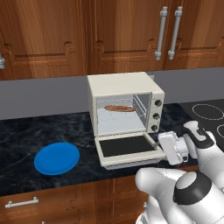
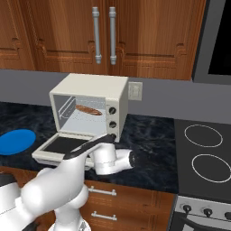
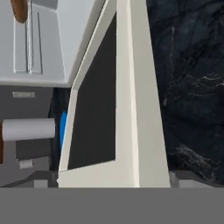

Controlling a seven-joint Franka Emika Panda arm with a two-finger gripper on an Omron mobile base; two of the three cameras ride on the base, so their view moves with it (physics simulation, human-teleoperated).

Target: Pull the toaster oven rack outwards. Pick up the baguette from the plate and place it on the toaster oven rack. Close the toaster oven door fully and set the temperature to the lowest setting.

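The gripper (image 1: 154, 141) stands with jaws spread wide and empty at the right front corner of the lowered door (image 1: 127, 146), the forearm reaching in low and level above the counter (image 1: 26, 135). Beyond it, the baguette (image 1: 120, 108) lies on the rack (image 1: 120, 111) inside the oven (image 1: 118, 85), the plate (image 1: 57, 158) bare well to its left.

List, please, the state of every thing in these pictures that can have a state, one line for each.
toaster oven door: open, lying flat toward the counter edge.
toaster oven: cavity open, baguette inside.
baguette: lying on the toaster oven rack inside the cavity.
plate: empty, left of the oven.
gripper: open, holding nothing, at the door's right front corner.
upper cabinet doors: closed.
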